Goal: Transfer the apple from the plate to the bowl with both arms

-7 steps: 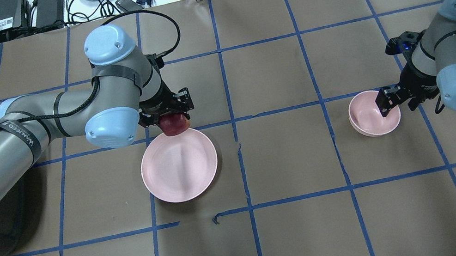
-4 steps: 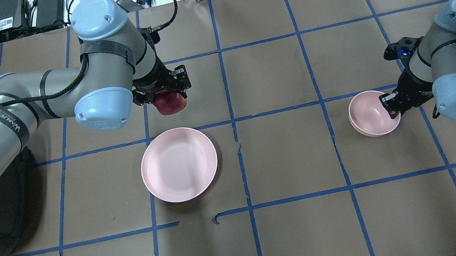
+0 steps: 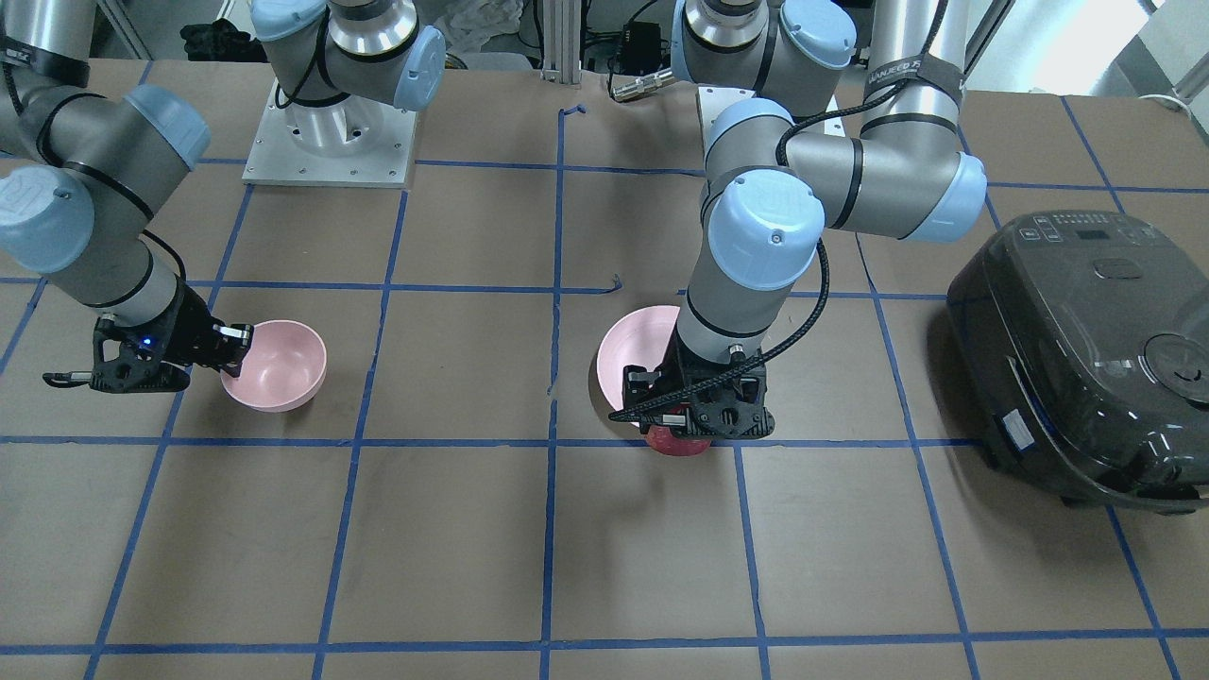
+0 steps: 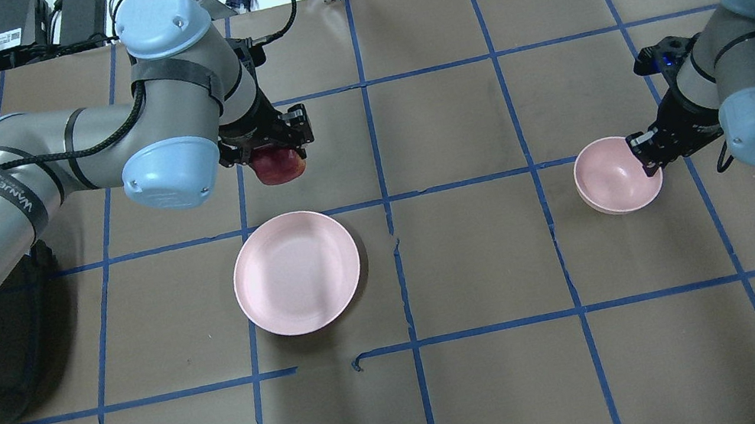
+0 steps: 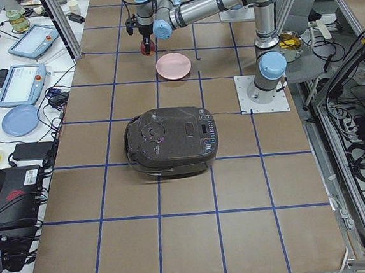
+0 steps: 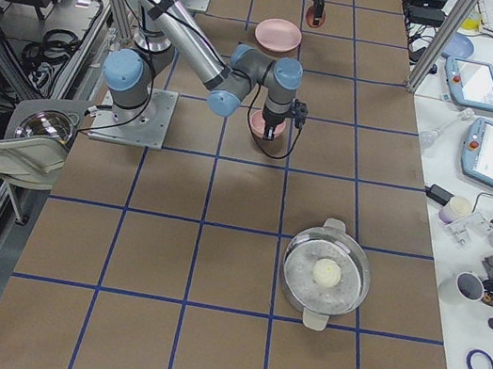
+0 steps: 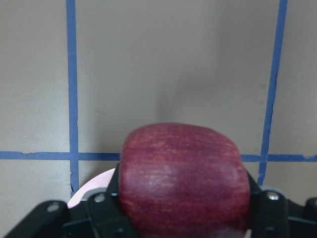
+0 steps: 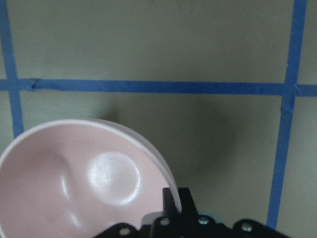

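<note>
The dark red apple (image 4: 279, 168) is held in my left gripper (image 4: 271, 156), which is shut on it in the air beyond the far edge of the plate (image 4: 297, 273). The left wrist view shows the apple (image 7: 183, 178) between the jaws. The wide pink plate (image 3: 628, 351) lies bare on the table. The small deep pink bowl (image 4: 614, 186) is at the right. My right gripper (image 4: 647, 153) is shut on its rim on the robot's right-hand side. The right wrist view shows the bowl (image 8: 74, 193) with its rim running into the jaws.
A black rice cooker (image 3: 1086, 359) stands on the robot's left end of the table. A metal pot (image 6: 326, 275) with a pale ball in it stands at the right end. Cables and devices lie beyond the far edge (image 4: 79, 16).
My left gripper lifted the apple off the plate and carried it toward the table's far side. My right gripper settled onto the bowl's rim, and the bowl shifted slightly.
</note>
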Available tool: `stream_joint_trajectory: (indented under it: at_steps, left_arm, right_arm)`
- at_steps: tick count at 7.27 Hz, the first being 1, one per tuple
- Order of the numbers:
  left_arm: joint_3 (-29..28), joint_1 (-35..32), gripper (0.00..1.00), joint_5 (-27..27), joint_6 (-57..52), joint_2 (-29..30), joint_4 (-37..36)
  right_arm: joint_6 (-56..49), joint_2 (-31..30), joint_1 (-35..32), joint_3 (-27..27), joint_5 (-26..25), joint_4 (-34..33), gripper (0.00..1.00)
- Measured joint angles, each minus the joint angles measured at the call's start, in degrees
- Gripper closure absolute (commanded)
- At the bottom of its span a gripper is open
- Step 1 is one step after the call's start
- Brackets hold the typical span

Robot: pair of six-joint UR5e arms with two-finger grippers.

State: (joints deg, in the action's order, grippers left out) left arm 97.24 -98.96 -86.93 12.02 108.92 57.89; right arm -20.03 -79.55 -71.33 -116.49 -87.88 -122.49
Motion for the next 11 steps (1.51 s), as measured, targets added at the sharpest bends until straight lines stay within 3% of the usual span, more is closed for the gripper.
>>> stream_joint_trajectory:
  at_steps: [2,6,7,8,11]
  left_arm:
    - [-0.03,0.0,1.0,-0.07,-0.17,0.02,-0.11]
    - [0.08,0.0,1.0,0.0,-0.81,0.08,-0.26]
    - [0.11,-0.02,1.0,0.0,-1.0,0.21,-0.32]
    - [0.18,-0.11,1.0,0.0,-1.08,0.25,-0.3]
    - [0.47,-1.65,1.0,-0.05,-0.08,0.81,-0.1]
  right_arm:
    - [9.34,1.45,-7.28,2.96,2.84,2.51,1.0]
    - [27.59,5.77,-21.17,3.69,4.83,-2.66,1.0]
    - [29.24,6.44,-22.68,3.69,5.57,-2.93,0.58]
    - [29.75,6.86,-23.42,3.67,6.1,-3.02,0.01]
    - [29.25,6.15,-22.88,5.05,5.1,-2.59,0.0]
